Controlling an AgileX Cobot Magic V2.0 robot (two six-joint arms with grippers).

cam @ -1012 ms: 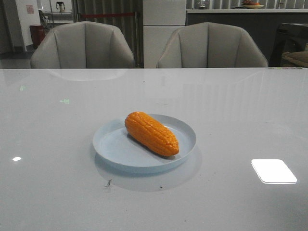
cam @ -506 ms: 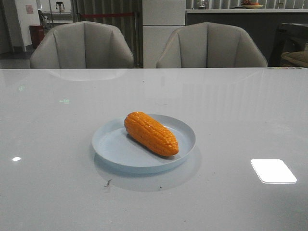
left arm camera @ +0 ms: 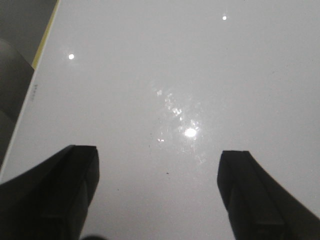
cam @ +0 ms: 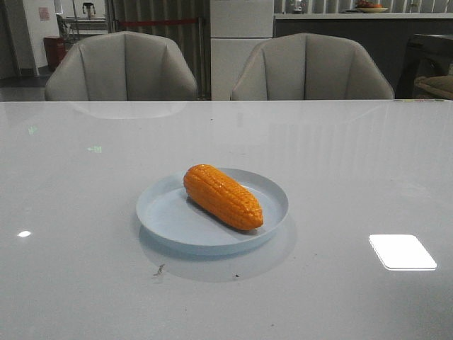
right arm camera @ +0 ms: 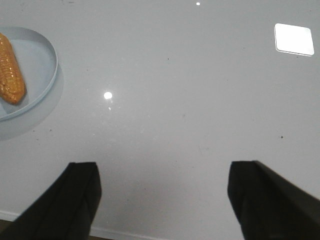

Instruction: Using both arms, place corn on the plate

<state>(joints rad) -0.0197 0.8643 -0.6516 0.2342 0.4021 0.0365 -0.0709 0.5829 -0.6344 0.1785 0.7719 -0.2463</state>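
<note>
An orange-yellow corn point(cam: 222, 196) lies slantwise on the pale blue plate point(cam: 166, 212) in the middle of the table. The right wrist view catches the corn point(right arm camera: 11, 70) and the plate's rim point(right arm camera: 49, 75) at its edge, well away from my right gripper point(right arm camera: 162, 172). That gripper is open with only bare table between its dark fingers point(right arm camera: 80, 190). My left gripper point(left arm camera: 159, 162) is open too, over bare table, and neither corn nor plate shows in its view. No gripper appears in the front view.
The glossy white table point(cam: 354, 163) carries bright light reflections point(cam: 402, 251). Two grey chairs point(cam: 122, 67) stand behind its far edge. A table edge with a yellow strip point(left arm camera: 42, 42) shows in the left wrist view, and another edge point(right arm camera: 120, 234) runs by the right fingers.
</note>
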